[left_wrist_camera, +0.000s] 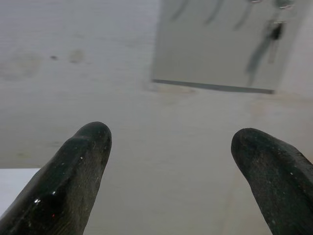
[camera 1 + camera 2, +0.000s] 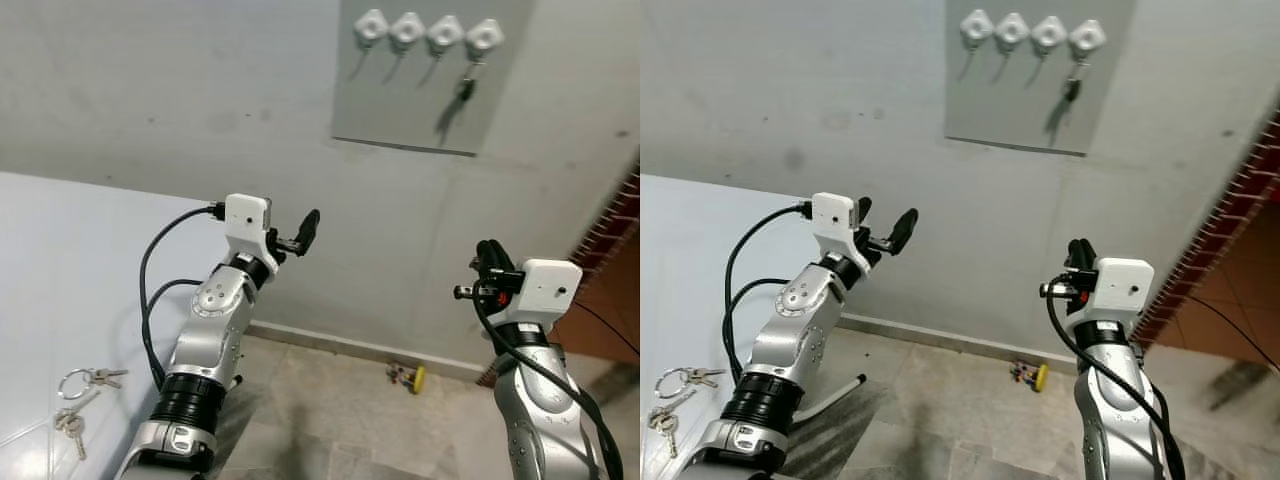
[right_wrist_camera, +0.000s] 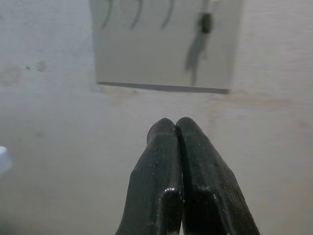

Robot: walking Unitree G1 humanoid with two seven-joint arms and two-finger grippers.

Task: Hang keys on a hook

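Nearest, on the white counter (image 2: 60, 260) at the robot's left, lie two bunches of keys: a ringed bunch (image 2: 88, 380) and, just nearer than it, a second bunch (image 2: 70, 425). Both lie beside the base of the left arm, touched by neither claw. Above the counter's edge the left claw (image 2: 883, 226) is raised toward the wall, its two black fingers (image 1: 73, 176) spread wide apart and grasping nothing. To the right of the counter, over the tiled floor (image 2: 340, 420), the right claw (image 3: 177, 147) is also raised, its fingers pressed tightly together with nothing between them. A small yellow object (image 2: 408, 377) lies on the floor at the wall's foot. Farthest, high on the wall beyond the counter, a grey panel (image 2: 400, 110) carries four white hooks (image 2: 407, 29); one key (image 2: 466, 88) hangs from the rightmost hook (image 2: 484, 37).
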